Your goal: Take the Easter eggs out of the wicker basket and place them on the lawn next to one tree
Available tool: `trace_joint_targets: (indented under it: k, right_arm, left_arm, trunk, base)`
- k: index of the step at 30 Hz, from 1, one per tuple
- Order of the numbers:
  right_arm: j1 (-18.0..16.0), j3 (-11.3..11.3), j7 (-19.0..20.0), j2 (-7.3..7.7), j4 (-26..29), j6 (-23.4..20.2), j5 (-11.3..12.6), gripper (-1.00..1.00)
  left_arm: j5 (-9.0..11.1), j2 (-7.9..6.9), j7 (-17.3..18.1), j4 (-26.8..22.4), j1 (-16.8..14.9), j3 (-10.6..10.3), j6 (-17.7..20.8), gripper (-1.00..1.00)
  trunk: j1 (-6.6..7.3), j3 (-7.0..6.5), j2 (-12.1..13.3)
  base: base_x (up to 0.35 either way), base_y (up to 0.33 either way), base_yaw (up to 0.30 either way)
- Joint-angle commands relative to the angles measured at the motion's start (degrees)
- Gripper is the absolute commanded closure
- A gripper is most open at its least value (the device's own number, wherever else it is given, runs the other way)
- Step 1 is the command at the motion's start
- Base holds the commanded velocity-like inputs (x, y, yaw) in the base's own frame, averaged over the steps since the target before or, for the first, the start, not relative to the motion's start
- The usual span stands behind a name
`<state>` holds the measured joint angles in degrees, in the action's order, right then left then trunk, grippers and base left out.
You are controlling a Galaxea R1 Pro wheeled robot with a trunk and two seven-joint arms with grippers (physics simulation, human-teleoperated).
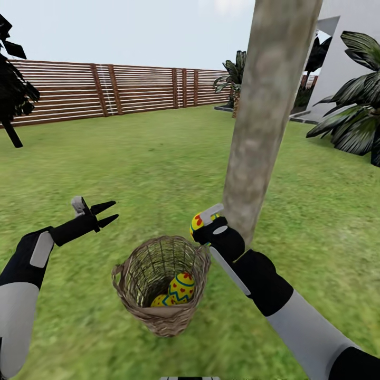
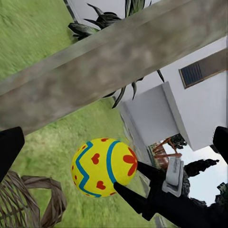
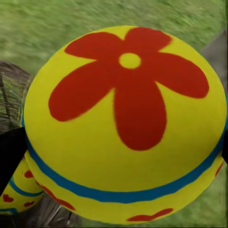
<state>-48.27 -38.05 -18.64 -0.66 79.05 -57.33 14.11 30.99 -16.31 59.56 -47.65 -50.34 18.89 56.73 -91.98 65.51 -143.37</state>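
Note:
The wicker basket (image 1: 158, 316) stands on the lawn (image 1: 132, 169) just in front of the tree (image 1: 264, 121), a thick pale mottled trunk. Two yellow Easter eggs (image 1: 182, 287) (image 1: 160, 302) lie inside it. My right gripper (image 1: 201, 225) is shut on the third egg (image 1: 196, 221), held above the basket's right rim, close beside the trunk. The left wrist view shows that egg (image 2: 102, 166) between the right gripper's black fingers (image 2: 142, 199), with the trunk (image 2: 109, 71) behind. In the right wrist view the held egg (image 3: 126, 128) shows a red flower. My left gripper (image 1: 109, 213) hangs open and holds nothing, left of the basket.
A brown slat fence (image 1: 132, 89) bounds the garden at the back. A white house (image 1: 343, 58) and dark palm-like plants (image 1: 353, 116) stand to the right. A near-black tree (image 1: 13, 89) is at the far left. Open grass lies around the trunk.

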Motion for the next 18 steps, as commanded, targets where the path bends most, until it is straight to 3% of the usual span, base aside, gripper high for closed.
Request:
trace_joint_targets:
  k: [1, 13, 18]
  right_arm:
    - [0.02, -0.06, -0.6, 0.02, 0.0, -0.15, 0.57, 1.0]
    - [0.54, 1.23, -0.69, 0.48, -1.94, -0.21, 0.6, 1.0]
    - [0.55, 4.41, -0.75, 0.44, -4.15, -0.24, 0.66, 1.0]
  left_arm:
    - [-0.02, -0.02, 0.2, -0.04, -0.02, 0.07, 0.23, -1.0]
    - [-0.13, -0.04, 0.09, 0.06, -0.02, 0.09, 0.22, -1.0]
    - [-0.14, -0.04, 0.03, 0.03, -0.02, 0.09, 0.22, -1.0]
  trunk:
    - [0.01, 0.05, -0.02]
    - [0.01, 0.05, -0.02]
    - [0.01, 0.05, -0.02]
  base:
    - [0.0, 0.0, -0.265]
    - [0.0, 0.0, -0.282]
    - [0.0, 0.0, -0.283]
